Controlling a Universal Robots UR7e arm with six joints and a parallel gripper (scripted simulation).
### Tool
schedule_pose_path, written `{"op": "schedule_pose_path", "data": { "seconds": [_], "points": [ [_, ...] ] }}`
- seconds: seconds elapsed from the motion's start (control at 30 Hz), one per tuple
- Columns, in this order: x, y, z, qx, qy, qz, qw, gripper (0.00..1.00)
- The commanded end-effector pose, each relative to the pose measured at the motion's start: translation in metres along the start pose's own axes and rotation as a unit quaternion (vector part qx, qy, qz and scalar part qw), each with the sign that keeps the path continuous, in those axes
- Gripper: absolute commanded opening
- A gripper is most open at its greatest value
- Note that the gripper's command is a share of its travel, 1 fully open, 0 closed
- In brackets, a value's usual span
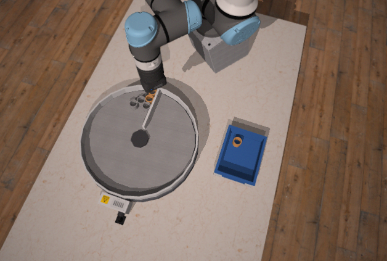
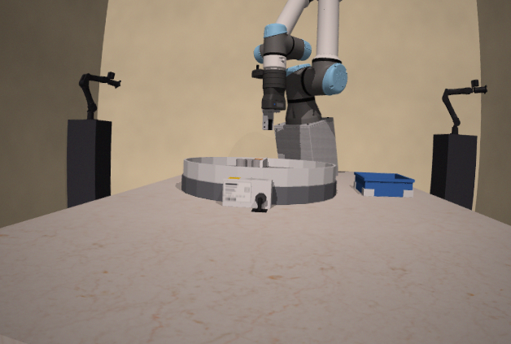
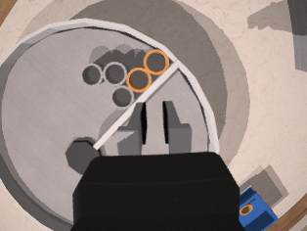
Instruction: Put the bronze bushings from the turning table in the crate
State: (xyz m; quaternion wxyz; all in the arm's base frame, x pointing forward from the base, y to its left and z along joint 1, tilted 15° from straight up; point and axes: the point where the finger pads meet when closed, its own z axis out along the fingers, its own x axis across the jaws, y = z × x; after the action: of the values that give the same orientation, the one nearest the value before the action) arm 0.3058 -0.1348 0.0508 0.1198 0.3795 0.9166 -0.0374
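Observation:
Two bronze bushings stand side by side on the turning table, against the far side of a pale straight fence near the rim. Three steel bushings stand just left of them. In the top view one bronze bushing shows under the tool. My gripper hangs well above the table, over the fence beside the bronze pair, fingers partly open with nothing between them. A third bronze bushing lies in the blue crate.
The table has a raised rim and a dark hub at its middle. A control box sits at its front edge. The robot's grey pedestal stands behind. The crate sits to the right of the table.

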Motion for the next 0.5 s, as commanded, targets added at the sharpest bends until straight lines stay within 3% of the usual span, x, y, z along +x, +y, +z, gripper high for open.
{"op": "schedule_pose_path", "data": {
  "seconds": [0.0,0.2,0.37,0.47],
  "points": [
    [-0.002,-0.003,0.004,0.001,-0.002,0.019,1.000,0.40],
    [-0.002,-0.003,0.004,0.001,-0.002,0.019,1.000,0.40],
    [-0.005,-0.023,0.023,0.000,-0.002,0.138,0.990,0.40],
    [-0.005,-0.023,0.023,0.000,-0.002,0.138,0.990,0.40]
  ]
}}
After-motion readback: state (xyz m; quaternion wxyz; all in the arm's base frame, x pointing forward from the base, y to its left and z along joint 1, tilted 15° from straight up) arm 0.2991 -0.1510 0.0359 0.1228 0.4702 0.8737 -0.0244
